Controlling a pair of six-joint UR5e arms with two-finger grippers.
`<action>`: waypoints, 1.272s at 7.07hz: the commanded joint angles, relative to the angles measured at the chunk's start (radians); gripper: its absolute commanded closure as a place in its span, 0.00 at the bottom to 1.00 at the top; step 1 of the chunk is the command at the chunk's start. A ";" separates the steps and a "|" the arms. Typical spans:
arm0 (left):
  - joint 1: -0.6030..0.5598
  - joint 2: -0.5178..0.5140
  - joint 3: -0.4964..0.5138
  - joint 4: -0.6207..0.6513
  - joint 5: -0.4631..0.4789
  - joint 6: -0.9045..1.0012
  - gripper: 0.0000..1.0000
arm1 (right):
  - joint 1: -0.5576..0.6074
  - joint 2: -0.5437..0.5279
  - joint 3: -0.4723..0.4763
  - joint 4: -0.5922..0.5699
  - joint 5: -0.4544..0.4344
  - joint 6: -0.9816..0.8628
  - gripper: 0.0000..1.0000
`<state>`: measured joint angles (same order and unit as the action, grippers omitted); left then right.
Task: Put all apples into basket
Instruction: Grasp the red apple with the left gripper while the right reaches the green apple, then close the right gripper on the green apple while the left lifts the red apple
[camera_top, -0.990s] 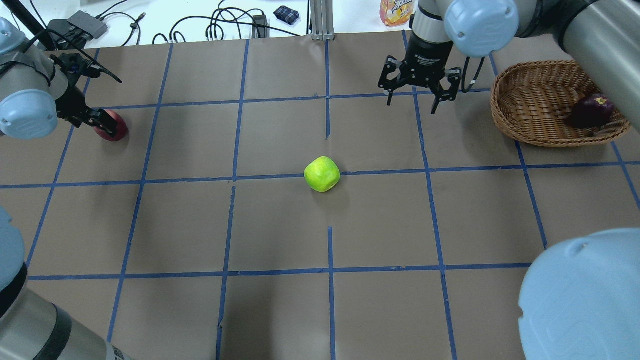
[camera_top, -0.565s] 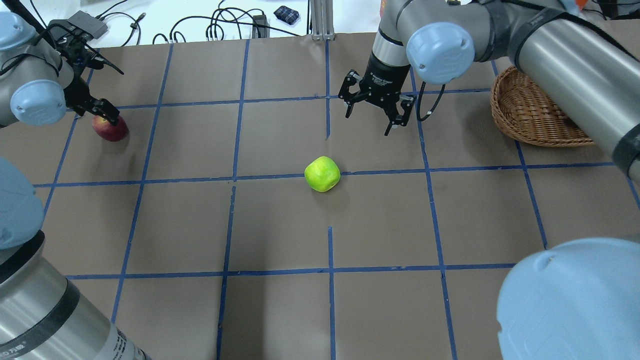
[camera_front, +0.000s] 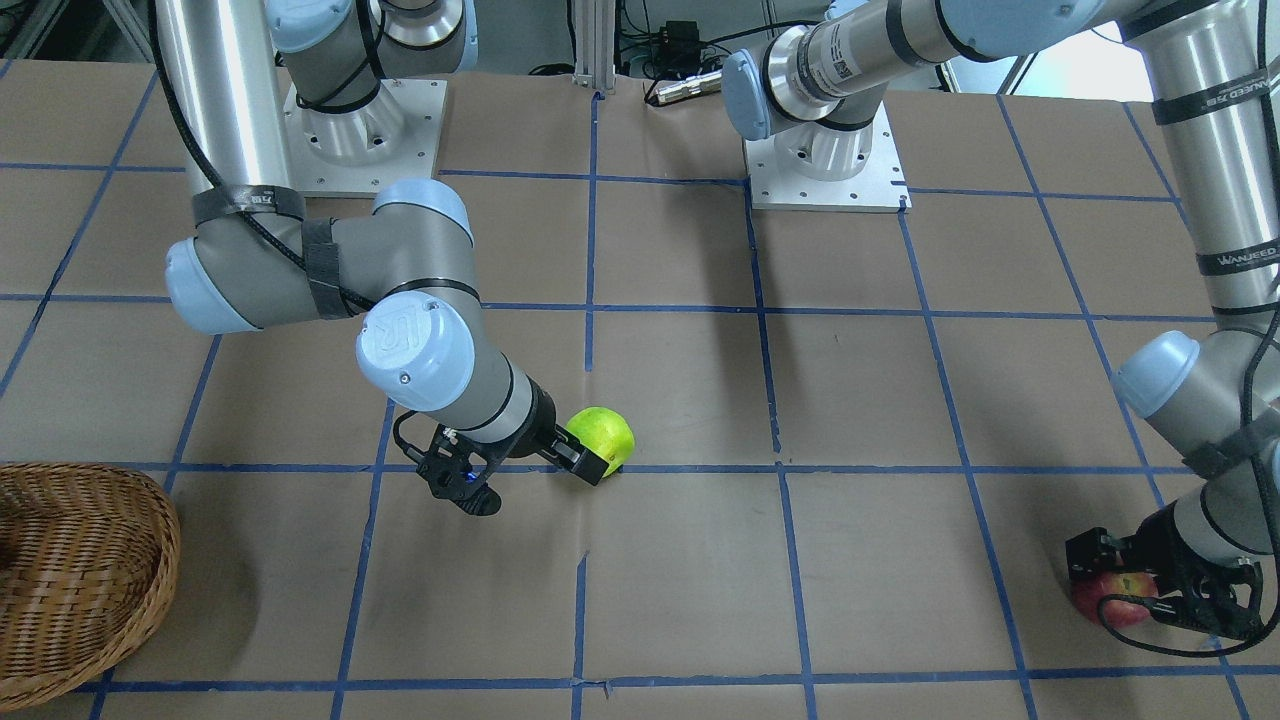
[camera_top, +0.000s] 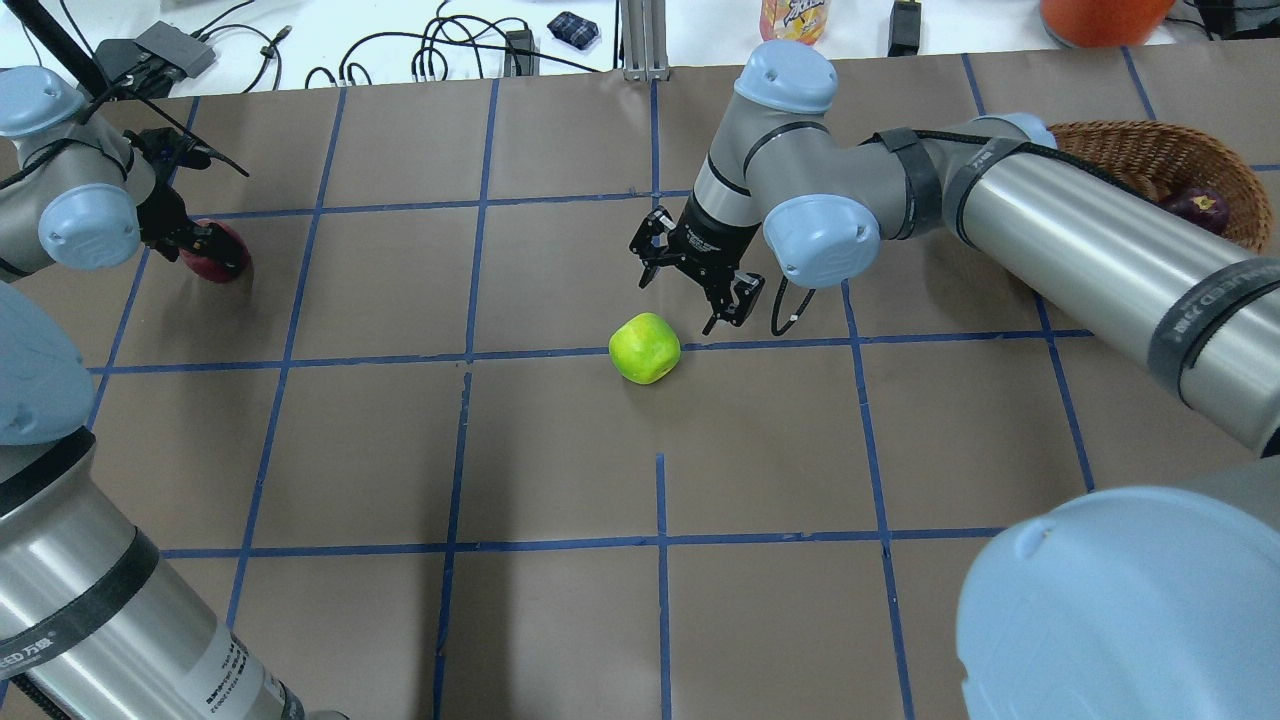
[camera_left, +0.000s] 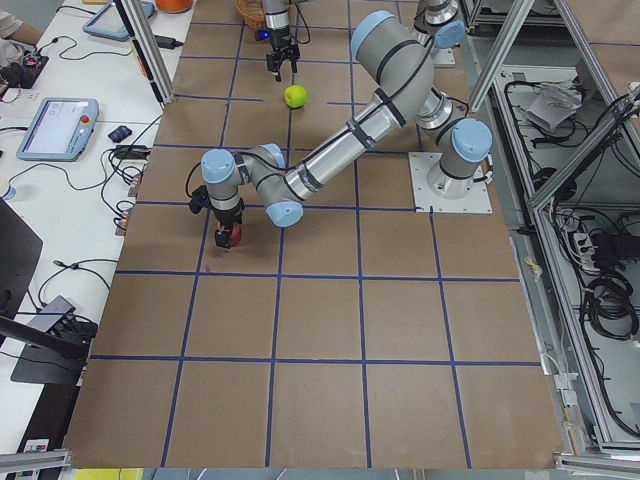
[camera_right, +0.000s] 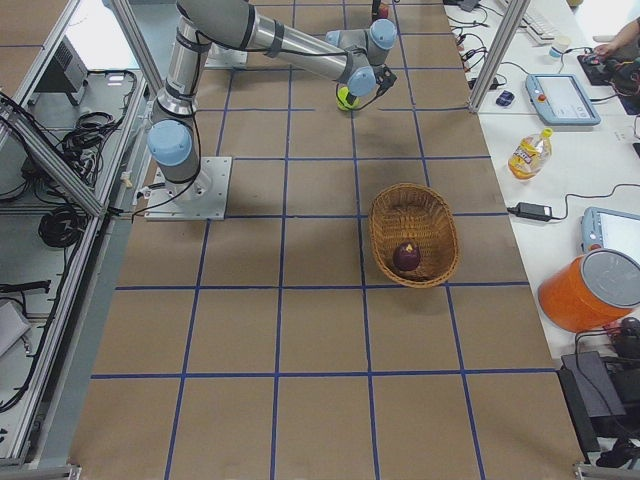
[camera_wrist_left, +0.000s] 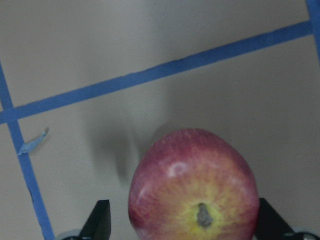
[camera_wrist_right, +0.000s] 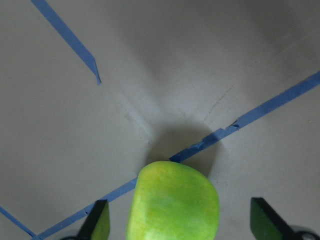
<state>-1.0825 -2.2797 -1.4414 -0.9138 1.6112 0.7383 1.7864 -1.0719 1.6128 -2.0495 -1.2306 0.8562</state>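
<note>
The yellow-green apple (camera_top: 645, 347) lies at the table's middle on a blue tape line. My right gripper (camera_top: 680, 305) is open just beyond it, low over the table. In the right wrist view the apple (camera_wrist_right: 172, 202) sits between the spread fingers (camera_wrist_right: 97, 222), untouched. The red apple (camera_top: 222, 255) lies at the far left. My left gripper (camera_top: 200, 243) is open and straddles it. In the left wrist view the apple (camera_wrist_left: 194, 186) fills the gap between the fingers (camera_wrist_left: 102, 220). The maroon apple (camera_top: 1195, 208) lies in the wicker basket (camera_top: 1130, 145) at the far right.
A juice bottle (camera_top: 795, 20), an orange bucket (camera_top: 1100, 15) and cables (camera_top: 440, 50) lie beyond the table's far edge. My right arm (camera_top: 1050, 235) stretches across in front of the basket. Blue tape lines divide the brown table into squares.
My right gripper has swung left from near the basket and come down beside the yellow-green apple, still open. My left gripper has come down over the red apple.
</note>
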 joint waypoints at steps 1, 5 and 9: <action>0.003 -0.006 0.009 0.001 -0.001 -0.003 0.61 | 0.010 0.016 0.016 -0.020 0.006 0.012 0.00; -0.058 0.110 -0.009 -0.137 -0.031 -0.158 0.63 | 0.036 0.041 0.015 -0.020 0.005 0.014 0.00; -0.296 0.279 -0.213 -0.122 -0.025 -0.630 0.63 | 0.042 0.066 0.013 -0.023 0.005 0.012 0.60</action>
<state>-1.2988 -2.0386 -1.6015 -1.0493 1.5830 0.2644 1.8272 -1.0108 1.6274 -2.0700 -1.2264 0.8695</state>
